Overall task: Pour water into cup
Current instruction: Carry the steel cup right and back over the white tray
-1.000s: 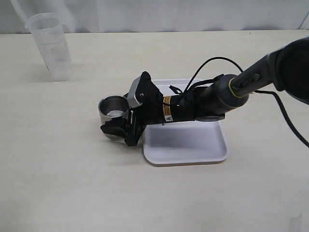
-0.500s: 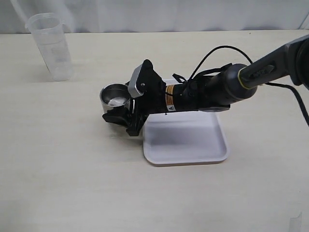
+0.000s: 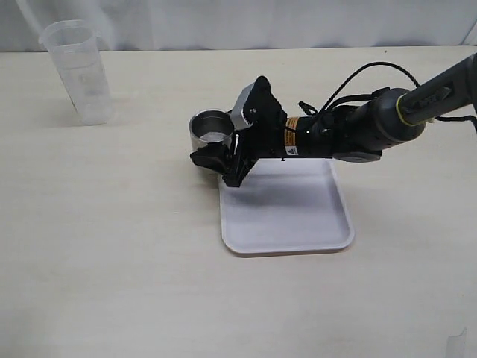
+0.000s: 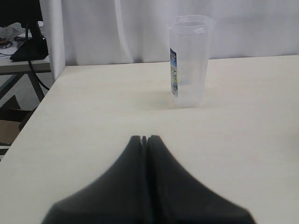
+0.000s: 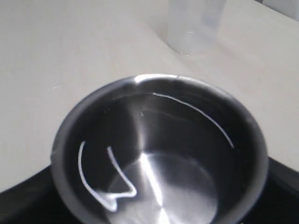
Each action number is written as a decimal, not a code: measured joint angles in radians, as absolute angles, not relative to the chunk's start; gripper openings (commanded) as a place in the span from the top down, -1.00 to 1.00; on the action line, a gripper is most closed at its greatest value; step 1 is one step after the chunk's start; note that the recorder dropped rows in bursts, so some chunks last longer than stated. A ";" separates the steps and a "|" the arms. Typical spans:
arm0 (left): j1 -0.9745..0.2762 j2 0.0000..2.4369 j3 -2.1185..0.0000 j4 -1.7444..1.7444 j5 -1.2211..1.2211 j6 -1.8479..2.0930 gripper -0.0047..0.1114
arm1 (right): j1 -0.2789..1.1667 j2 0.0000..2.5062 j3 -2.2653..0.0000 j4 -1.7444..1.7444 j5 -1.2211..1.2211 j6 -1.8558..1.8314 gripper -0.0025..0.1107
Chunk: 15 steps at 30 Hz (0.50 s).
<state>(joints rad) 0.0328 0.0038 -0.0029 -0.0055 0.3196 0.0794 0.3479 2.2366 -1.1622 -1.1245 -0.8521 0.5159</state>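
The cup (image 3: 208, 126), a short shiny steel cylinder, sits between the fingers of my right gripper (image 3: 209, 146), which is shut on its wall just off the white tray's far left corner. The right wrist view looks straight into the cup (image 5: 159, 158), with black fingers (image 5: 21, 203) at either side. I cannot make out the water in the cup or in the jug. The translucent plastic jug (image 3: 77, 71) stands upright at the far left, also visible as the jug (image 4: 188, 60) ahead of my left gripper (image 4: 145, 138). That gripper is shut with nothing in it, and it is outside the exterior view.
A white rectangular tray (image 3: 291, 216) lies mid-table under the right arm (image 3: 350, 130). The arm's black cable (image 3: 373, 74) loops above it. A white curtain (image 3: 246, 22) backs the table, whose left edge (image 4: 32, 116) drops off to a room with other furniture.
My right gripper has carried the cup to the right and toward the back of the table, from the tray's left side to its far left corner. The jug has not moved.
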 measured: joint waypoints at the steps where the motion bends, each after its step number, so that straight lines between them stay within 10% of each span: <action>1: 0.033 0.004 -0.003 -0.006 0.320 0.079 0.92 | 0.342 2.237 -1.162 -1.125 -0.852 0.516 0.88; 15: 0.033 0.004 -0.003 -0.006 0.320 0.079 0.92 | 0.242 2.237 -1.158 -1.125 -0.869 0.516 0.88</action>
<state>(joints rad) 0.0328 0.0038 -0.0029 -0.0055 0.3196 0.0794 0.2421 2.2366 -1.1579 -1.1245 -0.8695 0.5159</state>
